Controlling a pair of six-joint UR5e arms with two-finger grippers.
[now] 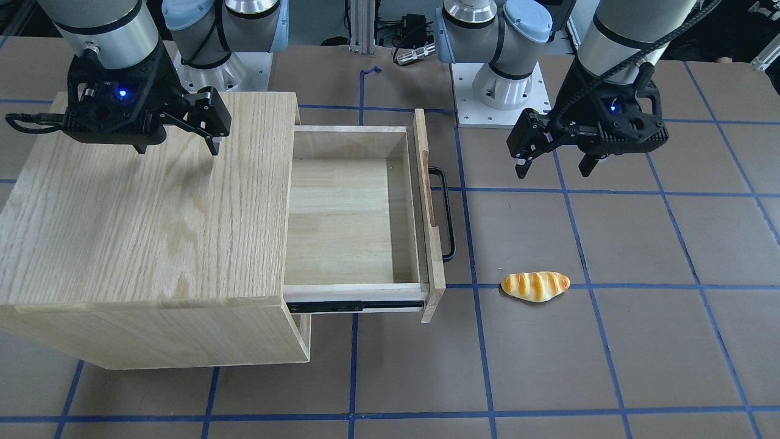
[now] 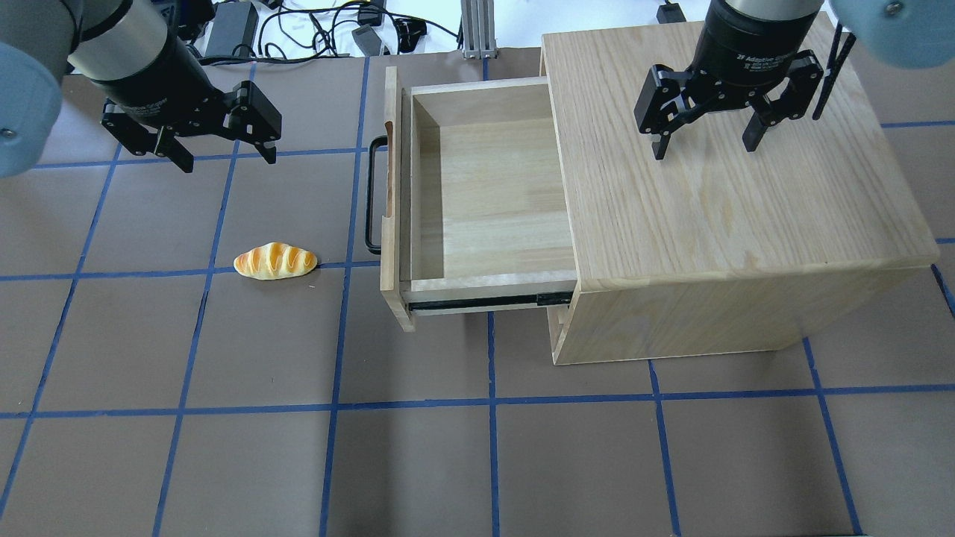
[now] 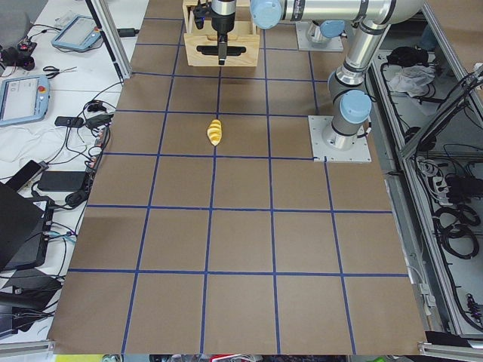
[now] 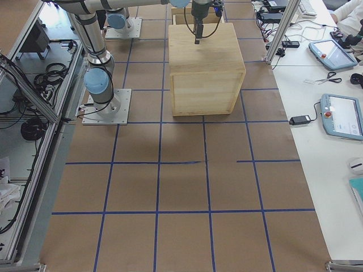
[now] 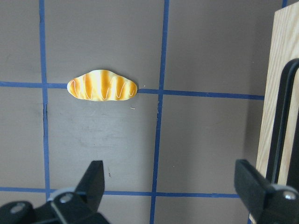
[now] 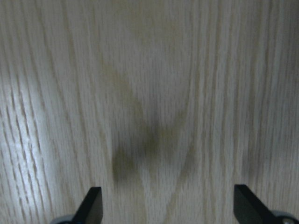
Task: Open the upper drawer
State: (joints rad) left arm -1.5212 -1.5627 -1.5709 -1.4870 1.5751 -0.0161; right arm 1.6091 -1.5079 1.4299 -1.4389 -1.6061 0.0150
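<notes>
The upper drawer (image 1: 347,207) stands pulled far out of the oak cabinet (image 1: 140,207), with its pale tray empty and a black side rail showing. Its black bar handle (image 1: 448,213) faces the left arm's side; the handle (image 2: 371,194) and tray (image 2: 485,201) also show in the overhead view. My left gripper (image 2: 226,158) is open and empty, hovering over the table clear of the handle (image 5: 282,135). My right gripper (image 2: 704,149) is open and empty above the cabinet top (image 2: 724,194); its wrist view shows only oak grain (image 6: 154,93).
A toy bread roll (image 2: 275,261) lies on the brown table mat (image 2: 224,447), on a blue tape line, a short way out from the drawer front. It also shows in the left wrist view (image 5: 102,85). Both robot bases stand behind the cabinet and drawer.
</notes>
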